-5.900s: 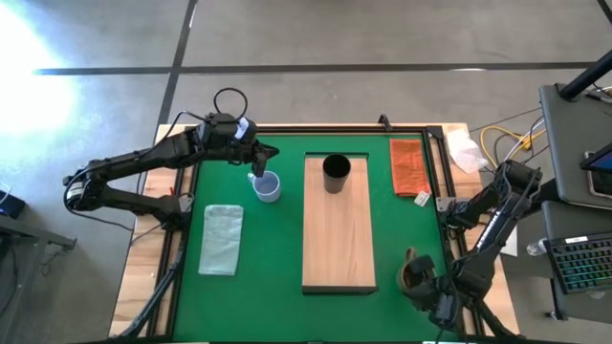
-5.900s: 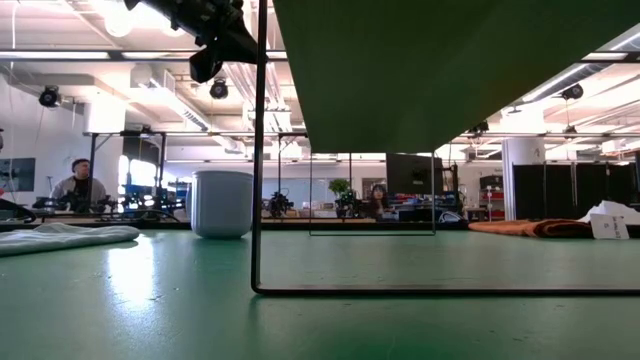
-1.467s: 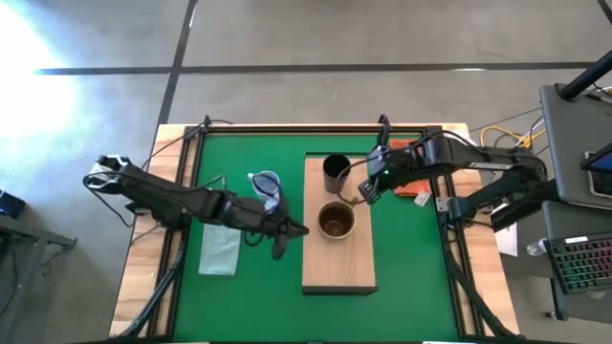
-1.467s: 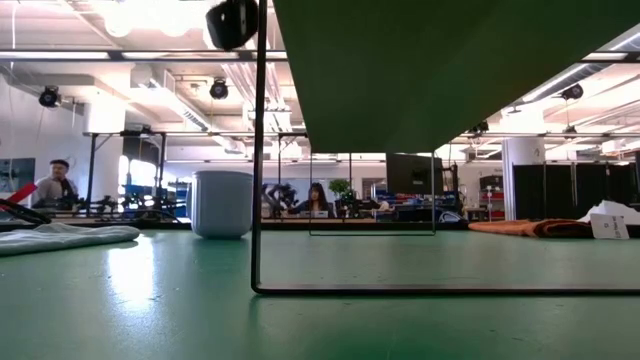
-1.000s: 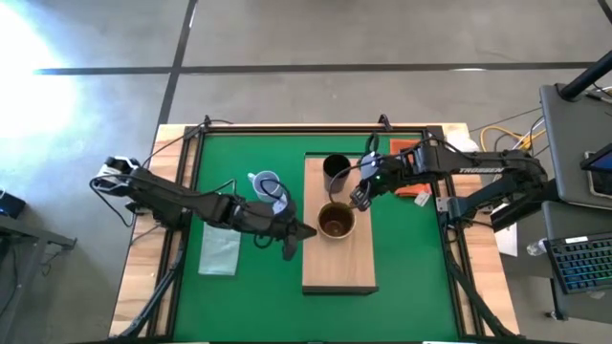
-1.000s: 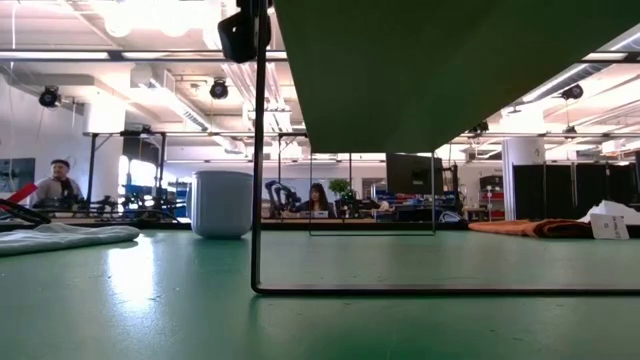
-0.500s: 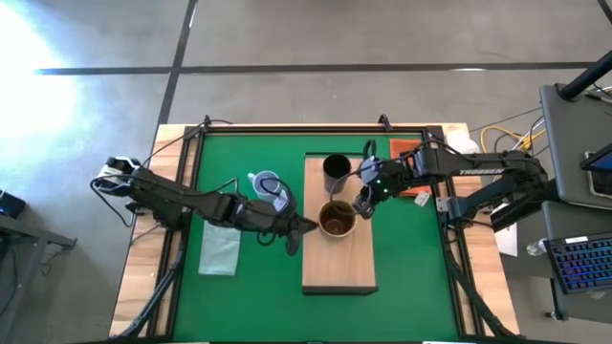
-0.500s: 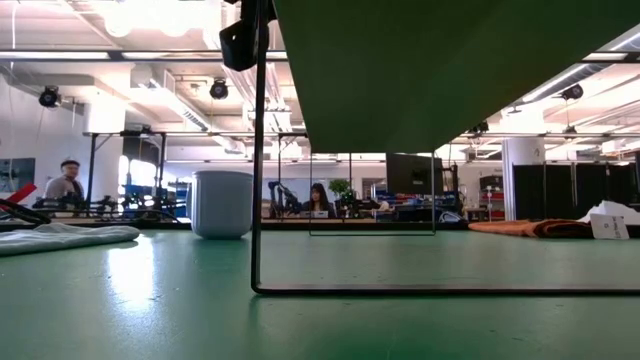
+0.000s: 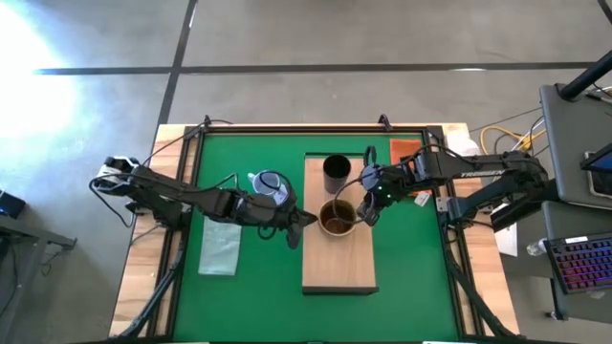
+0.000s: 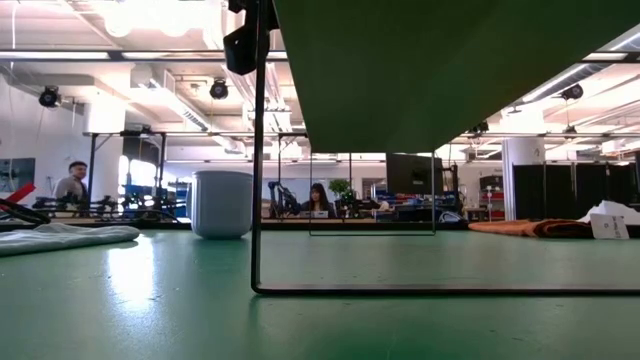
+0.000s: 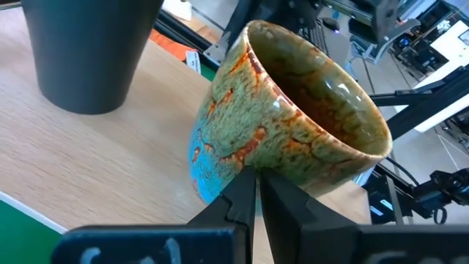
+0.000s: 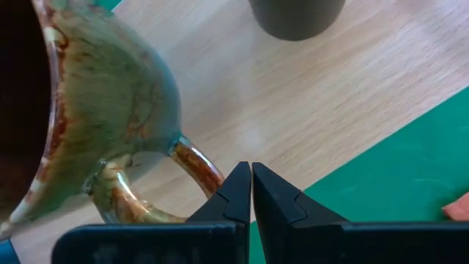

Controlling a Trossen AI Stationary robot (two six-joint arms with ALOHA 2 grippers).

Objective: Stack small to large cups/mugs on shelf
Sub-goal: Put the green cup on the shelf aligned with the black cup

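Note:
The brown-olive mug (image 9: pixel 335 220) stands on the light-wood shelf (image 9: pixel 337 263), its handle (image 12: pixel 192 163) toward the table's right edge. The black tumbler (image 9: pixel 337 172) stands on the shelf's far end. The pale blue-white mug (image 9: pixel 270 186) stands on the green mat left of the shelf, partly under my left arm. It also shows in the low view (image 10: pixel 222 203). My left gripper (image 9: pixel 304 220) is shut at the brown mug's left side. My right gripper (image 9: pixel 368 212) is shut at the handle. My left gripper has its shut fingertips (image 11: pixel 253 187) against the brown mug's outer wall, low on its left side (image 11: pixel 220 165). The fingers come about level from the table's left. The mug stands on the shelf. My right gripper has its shut fingertips (image 12: pixel 242 183) against the outer curve of the mug's handle (image 12: pixel 209 172). The fingers come from the table's right, slanting down.
A pale green cloth (image 9: pixel 222 239) lies on the mat at the left. An orange-red cloth (image 9: pixel 406 148) lies at the far right, partly under my right arm. The shelf stands raised on a thin dark frame (image 10: pixel 257 150). People sit in the room beyond the table.
My right gripper has gone toward the table's far and left edges, from the near right corner to the brown mug's handle. My left gripper has gone toward the right and near edges, up to the mug's left side. Both stay shut.

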